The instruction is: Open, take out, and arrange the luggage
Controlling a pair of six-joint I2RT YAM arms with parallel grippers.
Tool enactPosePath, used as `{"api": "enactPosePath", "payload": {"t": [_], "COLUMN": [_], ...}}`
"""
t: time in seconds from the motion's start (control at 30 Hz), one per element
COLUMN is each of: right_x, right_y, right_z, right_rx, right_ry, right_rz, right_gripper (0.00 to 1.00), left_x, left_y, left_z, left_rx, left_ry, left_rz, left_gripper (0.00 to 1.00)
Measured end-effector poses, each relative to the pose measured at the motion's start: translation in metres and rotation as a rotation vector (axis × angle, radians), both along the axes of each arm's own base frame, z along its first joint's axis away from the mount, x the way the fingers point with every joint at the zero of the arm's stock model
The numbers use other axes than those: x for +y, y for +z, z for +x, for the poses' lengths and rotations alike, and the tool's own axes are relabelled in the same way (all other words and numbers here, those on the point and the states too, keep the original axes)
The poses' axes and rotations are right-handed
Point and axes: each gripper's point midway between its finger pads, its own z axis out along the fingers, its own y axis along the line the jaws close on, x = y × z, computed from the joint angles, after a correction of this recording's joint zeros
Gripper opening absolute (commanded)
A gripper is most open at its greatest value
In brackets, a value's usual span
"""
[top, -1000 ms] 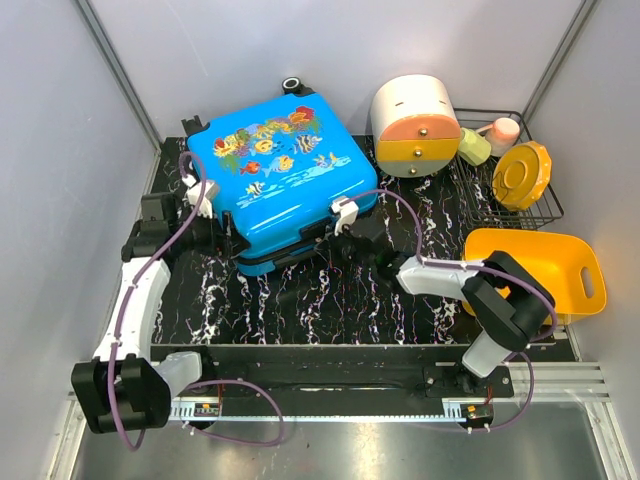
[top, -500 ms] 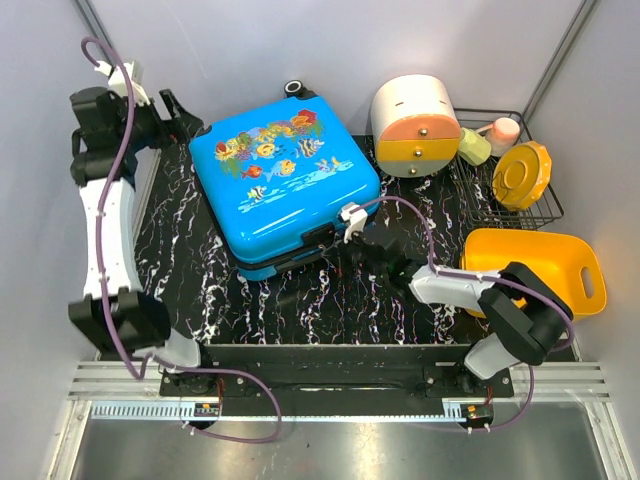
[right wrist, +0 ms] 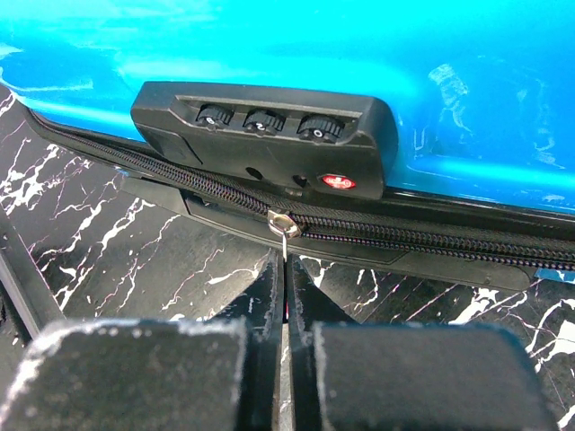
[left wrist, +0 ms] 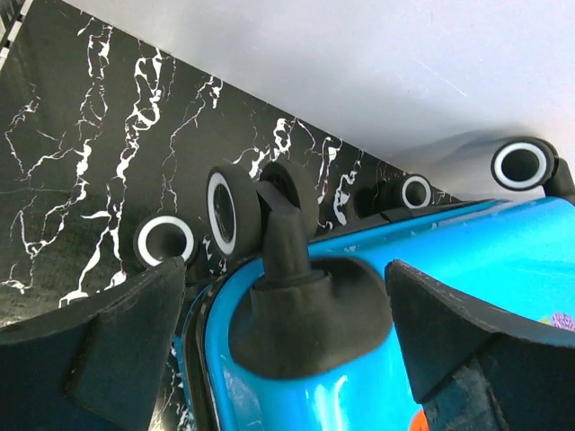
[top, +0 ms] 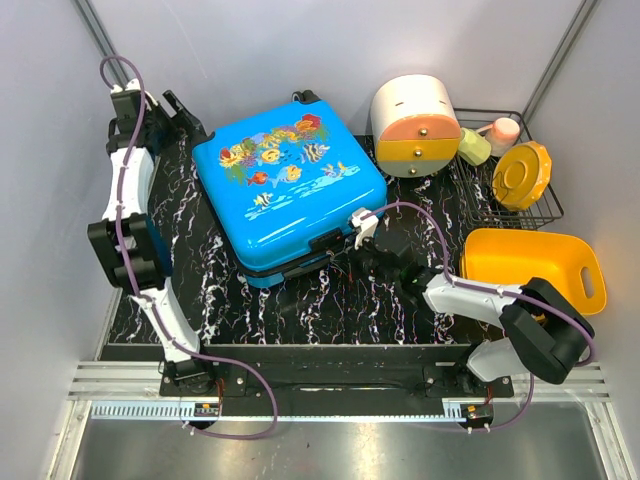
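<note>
Nearest, on the black marbled table [top: 330,300], the right gripper [right wrist: 283,278] is at the near edge of the luggage [top: 290,190]. Its fingers are pressed together, and the thin metal zipper pull [right wrist: 284,224] runs down between their tips, pinched there. Just above the pull sits the black combination lock [right wrist: 260,135] with three dials and a red mark. The zipper beside it appears closed.

To the right, the yellow basin [top: 530,270] stands near the table's right edge, well apart from the case.

The luggage lies flat, left of centre, fish print upward, lid shut.

At its far left corner the left gripper [left wrist: 283,287] hangs over a black wheel mount, fingers [left wrist: 126,341] spread wide to either side, with a gap on each side. The wheels [left wrist: 235,208] show just beyond.

At the far right stands the white-and-orange drawer box [top: 415,125], with a wire rack [top: 545,215] beside it.
</note>
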Motion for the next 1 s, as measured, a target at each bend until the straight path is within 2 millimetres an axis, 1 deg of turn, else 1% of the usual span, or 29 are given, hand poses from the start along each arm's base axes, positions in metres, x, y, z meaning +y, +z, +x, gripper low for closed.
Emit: {"api": "enactPosePath", "payload": {"t": [0.1, 0.27, 0.33, 0.43, 0.57, 0.67, 0.7, 0.8, 0.83, 0.9, 0.93, 0.97, 1.0], "right_x": [-0.001, -0.001, -0.001, -0.001, -0.001, -0.001, -0.001, -0.001, -0.001, -0.001, -0.001, -0.001, -0.001], "right_y": [0.000, -0.001, -0.001, -0.001, -0.001, 0.000, -0.001, -0.001, -0.001, -0.001, -0.002, -0.002, -0.003], "right_z": [0.000, -0.001, -0.001, -0.001, -0.001, -0.001, 0.000, -0.001, -0.001, -0.001, 0.000, 0.000, 0.002], "right_rx": [-0.003, -0.006, -0.007, -0.007, -0.009, -0.011, -0.011, -0.008, -0.007, -0.005, -0.004, -0.004, -0.004], "right_ry": [0.001, 0.005, 0.008, 0.010, 0.011, 0.013, 0.013, 0.019, 0.020, 0.023, 0.023, 0.022, 0.020], "right_rz": [-0.004, -0.010, -0.011, -0.011, -0.012, -0.013, -0.014, -0.013, -0.014, -0.013, -0.015, -0.017, -0.019], "right_gripper": [0.00, 0.00, 0.00, 0.00, 0.00, 0.00, 0.00, 0.00, 0.00, 0.00, 0.00, 0.00, 0.00], "left_x": [0.003, 0.002, 0.001, -0.004, -0.017, -0.028, -0.028, -0.023, -0.021, -0.019, -0.018, -0.015, -0.013], "left_y": [-0.011, -0.034, -0.040, -0.046, -0.048, -0.050, -0.049, -0.049, -0.050, -0.052, -0.053, -0.052, -0.054], "left_z": [0.011, 0.025, 0.030, 0.043, 0.059, 0.065, 0.065, 0.065, 0.066, 0.065, 0.065, 0.065, 0.065], "left_rx": [0.006, 0.020, 0.020, 0.003, -0.019, -0.030, -0.030, -0.030, -0.030, -0.023, -0.020, -0.025, -0.029], "left_ry": [0.024, 0.036, 0.037, 0.029, 0.002, -0.017, -0.014, -0.005, -0.002, 0.004, 0.011, 0.017, 0.018], "left_rz": [-0.026, -0.063, -0.074, -0.086, -0.095, -0.103, -0.106, -0.121, -0.122, -0.149, -0.161, -0.168, -0.180], "left_gripper": [0.99, 0.99, 0.98, 0.97, 0.91, 0.82, 0.72, 0.51, 0.36, 0.20, 0.03, 0.00, 0.00]}}
